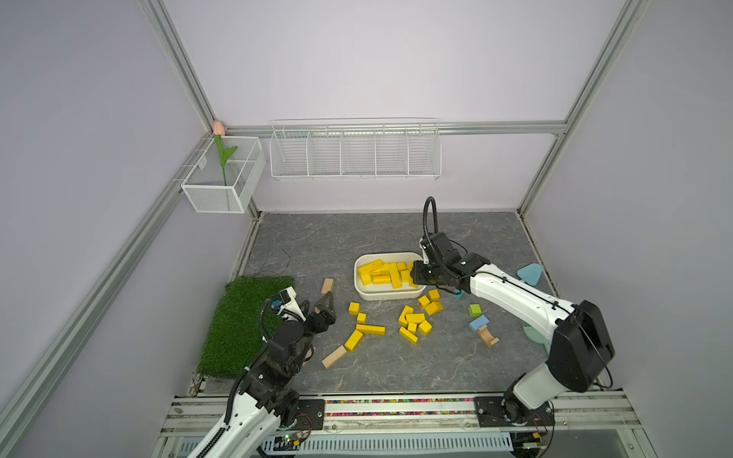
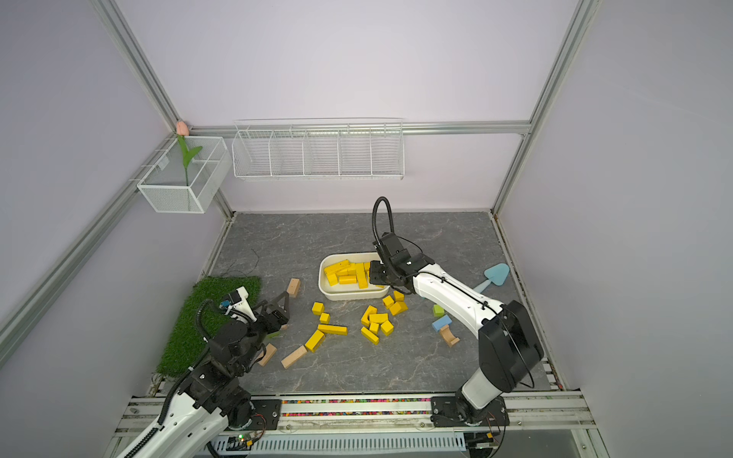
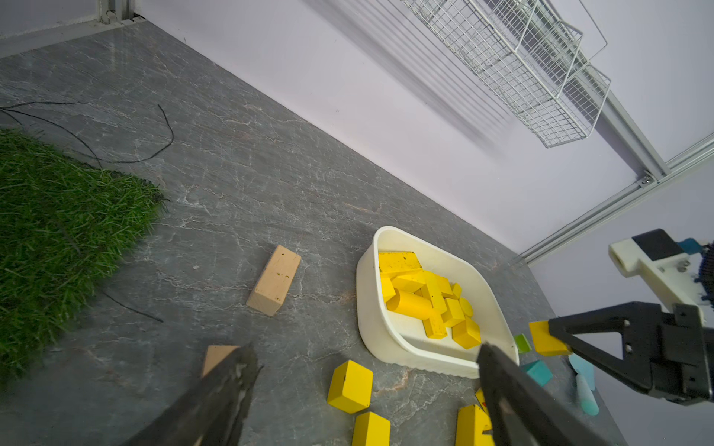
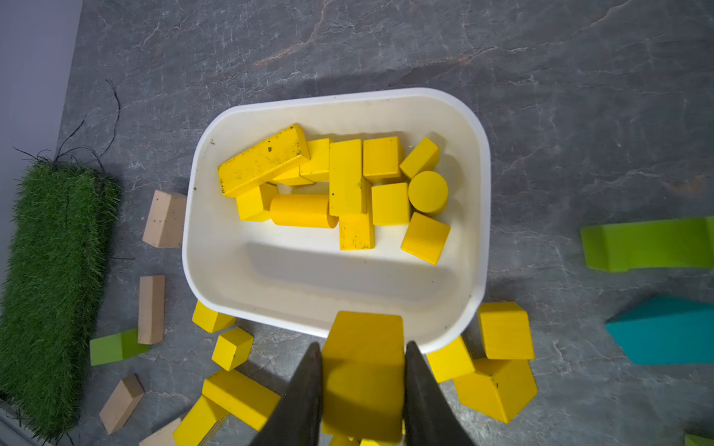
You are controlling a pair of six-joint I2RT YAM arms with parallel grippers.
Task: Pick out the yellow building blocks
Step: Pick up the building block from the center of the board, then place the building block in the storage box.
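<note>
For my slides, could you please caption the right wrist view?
Right tool grips a yellow block over the rim of a white tub of yellow blocks.

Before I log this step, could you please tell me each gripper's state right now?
Left gripper: open, empty.
Right gripper: closed on a yellow block.

The yellow building blocks [image 4: 390,202] look like wood under smooth, satin paint; the long bar [image 4: 262,160] among them is scuffed, with dark specks. The tan blocks [image 3: 274,280] are bare, matt wood. The tub [image 4: 332,278] is smooth, faintly glossy white plastic. The tabletop [image 4: 541,77] looks like matt grey veined stone. The grass mat [image 4: 54,270] is rough and fibrous. The wall rack [image 1: 355,152] is thin white-coated wire.
</note>
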